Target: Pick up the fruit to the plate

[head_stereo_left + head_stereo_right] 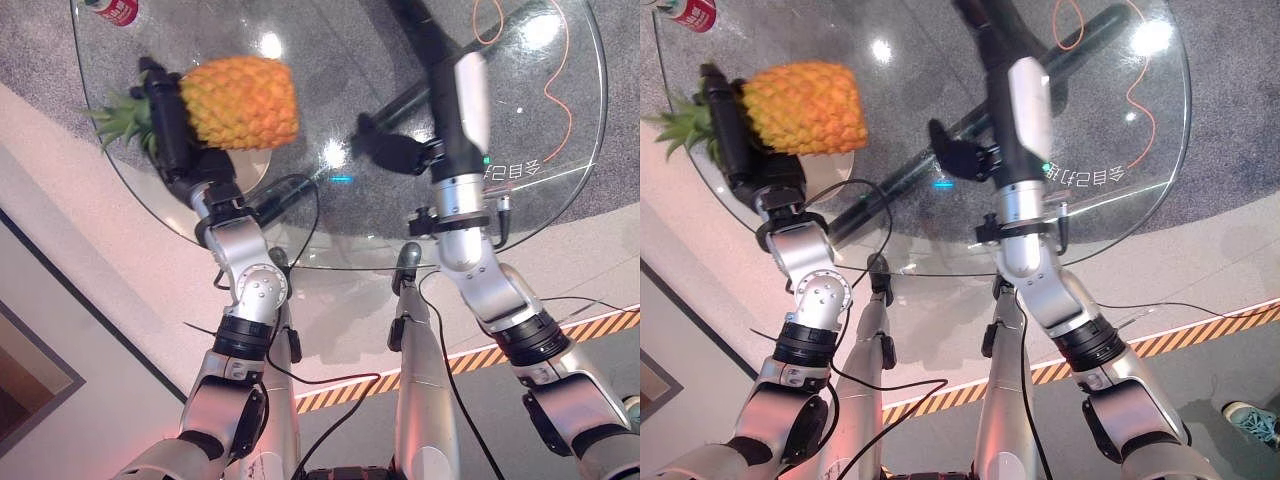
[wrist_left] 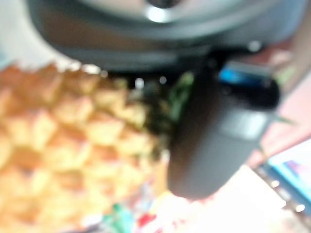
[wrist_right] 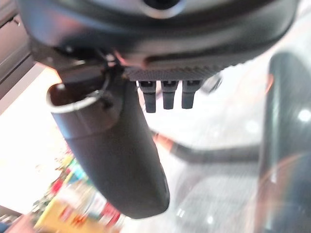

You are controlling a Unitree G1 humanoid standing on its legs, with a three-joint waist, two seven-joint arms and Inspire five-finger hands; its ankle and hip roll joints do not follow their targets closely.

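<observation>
At the upper left of the frame, the left hand grips a pineapple, dark fingers curled along its crown end, lifting it above a round glass tabletop. The pineapple's long axis runs sideways, green leaves pointing left, golden body pointing right. A pale plate lies directly beneath the fruit and hand, partly hidden, so lowering looks like the remaining move. A red can sits at the top left edge. Right of centre, the right hand hovers over the glass, holding nothing, fingers loosely extended, well apart from the fruit.
</observation>
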